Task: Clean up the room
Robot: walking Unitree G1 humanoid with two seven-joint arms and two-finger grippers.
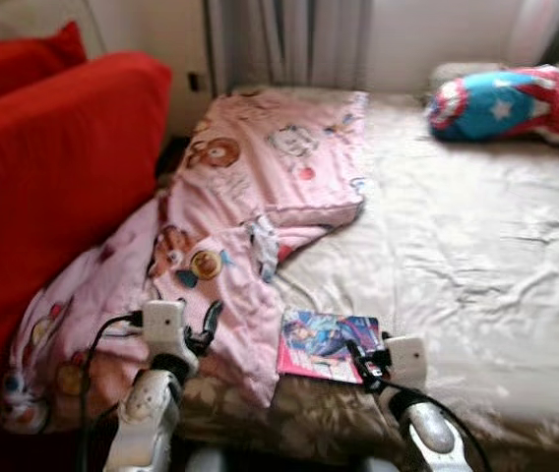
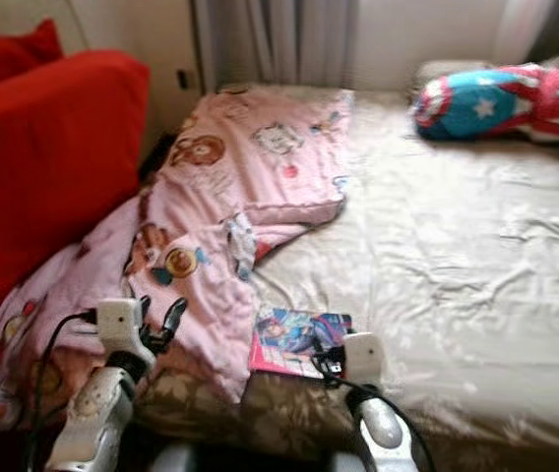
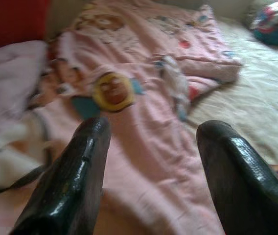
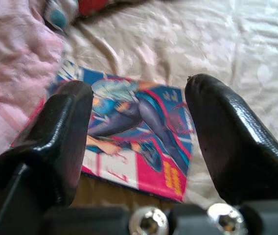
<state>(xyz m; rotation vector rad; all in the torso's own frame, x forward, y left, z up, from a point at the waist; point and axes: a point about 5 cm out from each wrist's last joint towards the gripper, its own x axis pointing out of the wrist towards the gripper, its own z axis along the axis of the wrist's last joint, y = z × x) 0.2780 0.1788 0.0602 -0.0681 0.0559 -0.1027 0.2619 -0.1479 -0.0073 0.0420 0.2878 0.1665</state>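
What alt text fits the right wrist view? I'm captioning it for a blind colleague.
The right gripper, fingers open, hovers just above a colourful magazine lying flat on a cream bedsheet. A pink blanket lies beside the magazine along one edge.

Red sofa (image 1: 53,167) left, curtains (image 1: 289,39) behind.
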